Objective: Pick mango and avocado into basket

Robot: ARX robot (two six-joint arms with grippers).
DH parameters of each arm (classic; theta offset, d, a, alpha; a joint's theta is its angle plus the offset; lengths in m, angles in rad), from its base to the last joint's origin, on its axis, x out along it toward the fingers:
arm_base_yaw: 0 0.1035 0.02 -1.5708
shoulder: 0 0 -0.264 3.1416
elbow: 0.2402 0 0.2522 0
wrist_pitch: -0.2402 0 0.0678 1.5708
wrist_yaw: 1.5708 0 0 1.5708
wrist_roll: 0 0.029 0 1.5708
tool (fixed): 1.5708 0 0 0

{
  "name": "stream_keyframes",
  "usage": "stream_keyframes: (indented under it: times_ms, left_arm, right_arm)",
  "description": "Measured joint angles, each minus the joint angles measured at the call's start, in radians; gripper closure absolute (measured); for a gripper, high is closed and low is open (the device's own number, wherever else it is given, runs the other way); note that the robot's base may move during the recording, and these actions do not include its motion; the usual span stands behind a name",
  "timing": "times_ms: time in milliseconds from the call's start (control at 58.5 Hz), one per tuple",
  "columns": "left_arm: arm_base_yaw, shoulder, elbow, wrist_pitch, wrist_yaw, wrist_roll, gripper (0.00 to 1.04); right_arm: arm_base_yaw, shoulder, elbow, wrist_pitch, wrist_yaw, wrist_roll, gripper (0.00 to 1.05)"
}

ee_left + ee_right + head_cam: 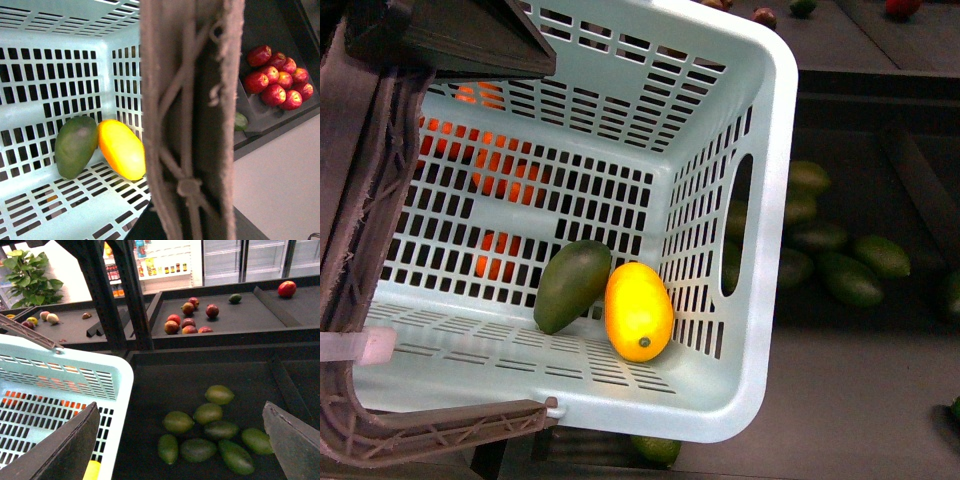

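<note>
Mango and avocado lie touching on floor of teal basket; both picks look done, nothing left. Right gripper spread, empty, over green fruit bin. Left gripper's state cannot be told.

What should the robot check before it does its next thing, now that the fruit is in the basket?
1. Mango inside the basket: ok, it lies on the floor near a corner.
2. Avocado inside the basket: ok, it lies right beside the mango, seemingly touching it.
3. Right gripper empty: ok, its fingers are spread apart with nothing between them, above the green fruit in the bin.
4. Left gripper free of the basket: cannot tell, the brown handle fills the left wrist view and the fingers are hidden.
5. Basket level: not ok, it looks tilted in the front view.
</note>
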Motion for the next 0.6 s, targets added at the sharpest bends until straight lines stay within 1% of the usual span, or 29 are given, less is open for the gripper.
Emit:
stream_keyframes:
  times_ms: [222,274,325,410,427,462,530,598]
  left_arm:
    - [-0.001,0.000,0.000,0.000,0.000,0.002,0.99]
    - [0.000,0.000,0.000,0.000,-0.001,0.000,0.99]
    - [0.000,0.000,0.000,0.000,-0.001,0.000,0.99]
    - [0.000,0.000,0.000,0.000,-0.001,0.001,0.99]
    - [0.000,0.000,0.000,0.000,-0.001,0.001,0.99]
    - [0.000,0.000,0.000,0.000,-0.001,0.001,0.99]
    - [0.000,0.000,0.000,0.000,-0.001,0.001,0.99]
    - [0.000,0.000,0.000,0.000,-0.001,0.001,0.99]
  right_arm:
    - [-0.002,-0.020,-0.003,0.001,0.009,0.008,0.08]
    - [0.002,-0.026,-0.011,0.028,0.083,-0.039,0.15]
    - [-0.014,-0.047,-0.023,0.027,0.099,-0.084,0.24]
    - [-0.066,-0.100,-0.052,0.000,0.059,-0.135,0.42]
    - [-0.071,-0.106,-0.055,-0.003,0.054,-0.140,0.44]
    - [-0.091,-0.126,-0.064,-0.014,0.035,-0.147,0.51]
    - [-0.119,-0.154,-0.075,-0.032,0.010,-0.155,0.61]
    - [-0.150,-0.186,-0.084,-0.051,-0.020,-0.161,0.75]
